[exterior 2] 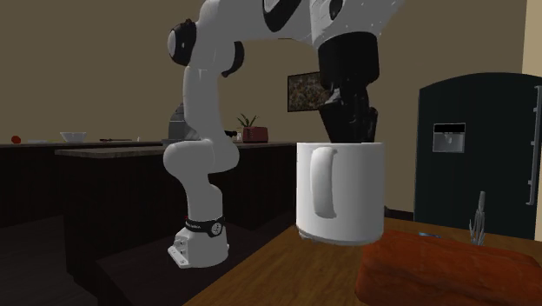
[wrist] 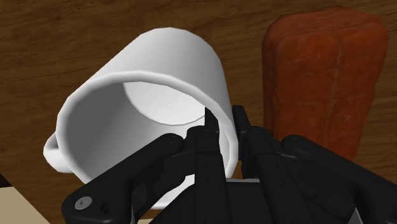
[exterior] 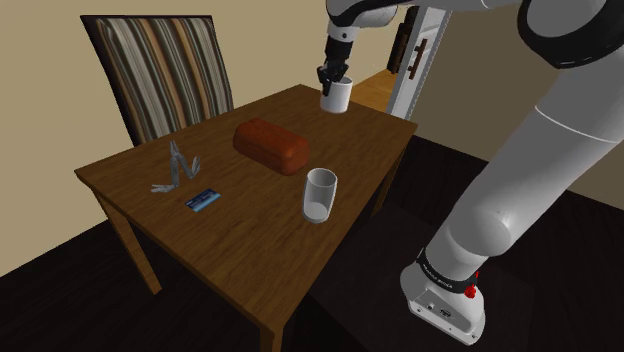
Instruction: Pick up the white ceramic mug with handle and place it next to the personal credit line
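**A:** Shoulder view was consulted first. Where was the white mug (exterior: pixel 336 98) found?

**B:** It was seen upright at the far right corner of the table (exterior: pixel 250 250), by the shoulder view's reckoning. Its rim wall was pinched by the gripper (exterior: pixel 333 80), with one finger set inside and one outside. Whether its base was clear of the wood could not be told.

**A:** What was noted around it?

**B:** A red-brown block (exterior: pixel 271 146) was placed a little nearer and to the left. A clear glass (exterior: pixel 320 194) stood toward the near right. The blue card (exterior: pixel 203 200) lay well apart at the near left, beside a folding multi-tool (exterior: pixel 177 168).

**A:** What trouble was judged likely?

**B:** Only one wall was clasped, off centre, so the mug could be swung or slipped loose by a quick carry. If it were carried low, the block could be struck, since it lay across the path to the card. The multi-tool could be knocked, or the card covered, if the mug were set down too close.
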Tool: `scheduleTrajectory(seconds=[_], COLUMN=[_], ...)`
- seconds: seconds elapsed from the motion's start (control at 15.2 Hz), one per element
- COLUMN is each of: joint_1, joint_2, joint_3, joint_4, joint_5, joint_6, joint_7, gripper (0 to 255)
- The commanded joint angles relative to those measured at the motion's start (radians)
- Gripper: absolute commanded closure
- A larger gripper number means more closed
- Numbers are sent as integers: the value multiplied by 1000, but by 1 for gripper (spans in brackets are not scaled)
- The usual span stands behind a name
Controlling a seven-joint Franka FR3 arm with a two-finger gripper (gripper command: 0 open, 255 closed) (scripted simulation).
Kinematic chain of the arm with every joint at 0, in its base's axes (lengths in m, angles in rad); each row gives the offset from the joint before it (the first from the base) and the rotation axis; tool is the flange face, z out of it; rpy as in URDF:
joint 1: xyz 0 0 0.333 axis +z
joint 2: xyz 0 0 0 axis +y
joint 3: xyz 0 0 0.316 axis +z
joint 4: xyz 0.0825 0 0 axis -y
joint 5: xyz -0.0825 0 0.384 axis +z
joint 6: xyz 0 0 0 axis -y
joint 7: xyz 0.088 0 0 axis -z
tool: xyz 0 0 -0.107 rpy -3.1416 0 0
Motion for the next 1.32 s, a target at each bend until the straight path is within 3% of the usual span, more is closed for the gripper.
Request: scheduleTrajectory(seconds=[0.0, 0.66, 1.25], joint_1=[21, 130, 232], joint_2=[2, 72, 214], joint_3=[25, 145, 234], joint_4=[5, 89, 271], joint_5=[-4, -19, -45], joint_6=[-3, -20, -68], joint_7=[49, 284, 481], gripper=[255, 255, 255])
